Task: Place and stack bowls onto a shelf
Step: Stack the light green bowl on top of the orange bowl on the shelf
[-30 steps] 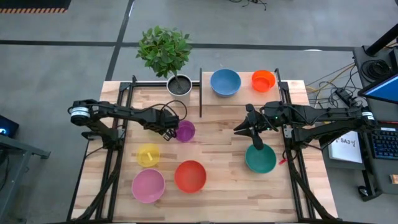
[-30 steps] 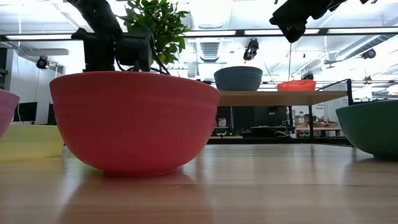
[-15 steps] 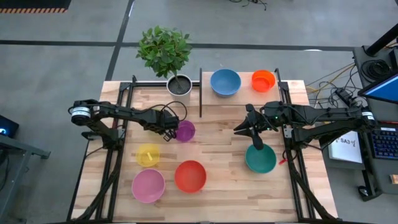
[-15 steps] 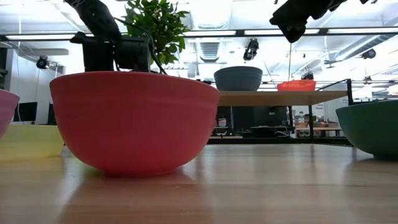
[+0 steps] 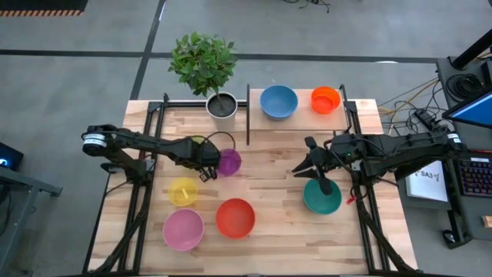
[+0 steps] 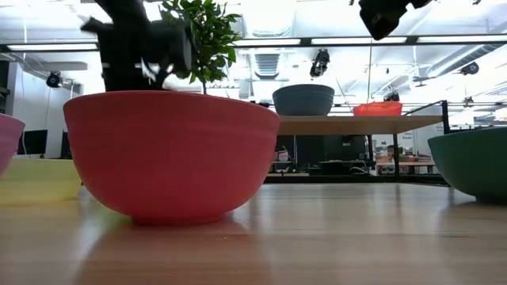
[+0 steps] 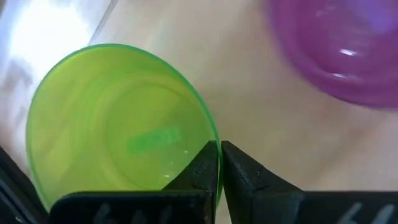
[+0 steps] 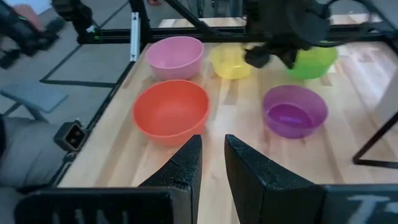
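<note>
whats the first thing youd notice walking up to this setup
Bright bowls scattered over the plank table: red bowl and pink bowl at the near edge, teal bowl on the right. The left end effector pinches the lime green bowl by its rim beside the purple bowl. On the shelf sit a blue bowl and an orange bowl.

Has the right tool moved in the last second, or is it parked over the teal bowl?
Yes. In the high view the right tool has drifted slightly toward the table's front edge, closer over the teal bowl.
</note>
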You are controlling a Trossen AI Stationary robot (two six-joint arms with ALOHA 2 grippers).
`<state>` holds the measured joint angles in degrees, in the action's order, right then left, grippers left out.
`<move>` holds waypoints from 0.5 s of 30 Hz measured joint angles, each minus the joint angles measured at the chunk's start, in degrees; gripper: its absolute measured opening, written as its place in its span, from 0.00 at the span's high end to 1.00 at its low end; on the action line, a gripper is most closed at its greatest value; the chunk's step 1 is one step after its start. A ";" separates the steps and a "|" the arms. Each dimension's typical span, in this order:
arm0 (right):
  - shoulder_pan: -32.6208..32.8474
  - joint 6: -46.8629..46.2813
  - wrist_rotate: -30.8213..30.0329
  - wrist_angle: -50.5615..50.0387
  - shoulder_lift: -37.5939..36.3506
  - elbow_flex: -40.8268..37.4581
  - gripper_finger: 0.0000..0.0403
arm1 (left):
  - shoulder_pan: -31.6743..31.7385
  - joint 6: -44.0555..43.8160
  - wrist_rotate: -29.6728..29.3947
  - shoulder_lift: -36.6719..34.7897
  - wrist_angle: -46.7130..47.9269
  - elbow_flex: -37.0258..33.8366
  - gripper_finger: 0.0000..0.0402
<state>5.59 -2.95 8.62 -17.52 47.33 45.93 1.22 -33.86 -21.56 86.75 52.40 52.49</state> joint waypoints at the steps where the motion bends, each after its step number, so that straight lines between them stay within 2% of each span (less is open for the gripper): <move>1: 0.28 0.29 -0.86 0.00 0.03 0.00 0.85 | -1.26 1.88 0.02 -0.32 0.69 1.07 1.00; 9: 0.56 0.87 -1.77 -0.03 1.49 0.00 0.85 | -10.00 14.61 -0.46 -0.71 8.53 15.15 1.00; 12: 0.57 1.03 -1.77 0.04 1.87 0.00 0.85 | -12.09 21.07 -0.44 -0.71 5.68 20.56 1.00; 15: 1.34 1.29 -1.79 0.04 1.88 0.00 0.85 | -13.42 30.12 -0.30 -0.76 -1.96 24.45 1.00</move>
<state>6.94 -1.66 6.83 -17.49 49.21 45.93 -12.19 -3.74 -21.86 86.00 50.44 76.93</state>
